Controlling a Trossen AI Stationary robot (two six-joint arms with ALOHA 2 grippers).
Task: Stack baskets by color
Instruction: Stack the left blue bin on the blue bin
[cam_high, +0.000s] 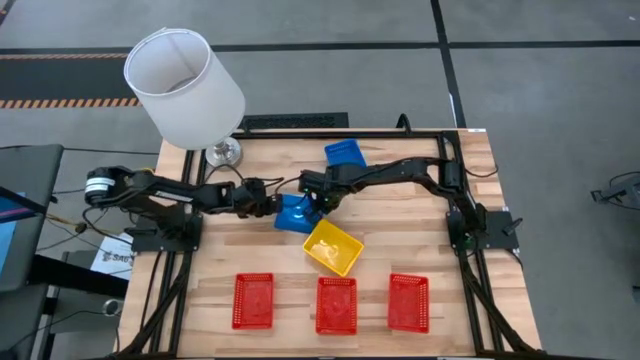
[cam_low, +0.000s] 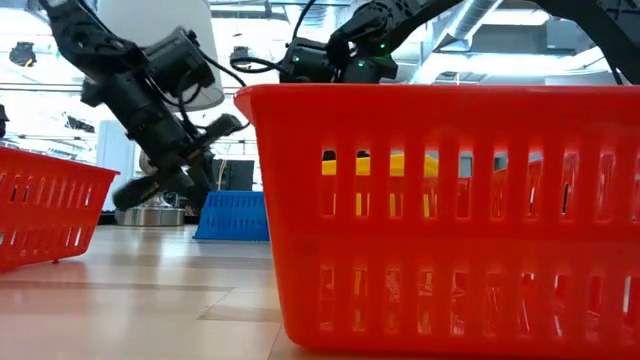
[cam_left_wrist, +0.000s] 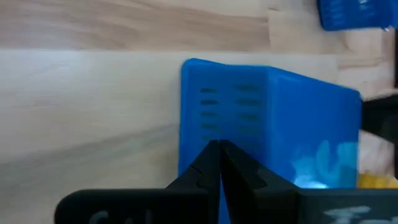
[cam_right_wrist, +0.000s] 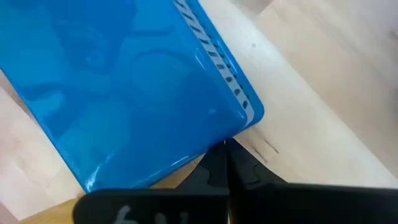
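A blue basket (cam_high: 294, 214) lies mid-table between my two grippers; in the low view this blue basket (cam_low: 232, 215) rests on the wood, wider at its base than at its top. My left gripper (cam_high: 270, 203) is shut at its left side. My right gripper (cam_high: 318, 203) is shut at its right side. A second blue basket (cam_high: 345, 153) sits farther back. A yellow basket (cam_high: 333, 247) lies just in front, and three red baskets (cam_high: 337, 304) stand in a row along the near edge. My left gripper has its shut fingertips (cam_left_wrist: 219, 149) low against the slotted end wall (cam_left_wrist: 225, 115) of the blue basket, slanting down from the table's left. I cannot tell whether they touch it. My right gripper has its shut fingertips (cam_right_wrist: 227, 149) at the basket's rim beside a corner (cam_right_wrist: 245, 118), coming steeply from above. Whether they touch cannot be told.
A lamp with a white shade (cam_high: 185, 85) and a metal foot (cam_high: 224, 152) stands at the far left corner, close behind my left arm. The middle red basket (cam_low: 440, 210) fills the low view. Bare wood lies to the far right.
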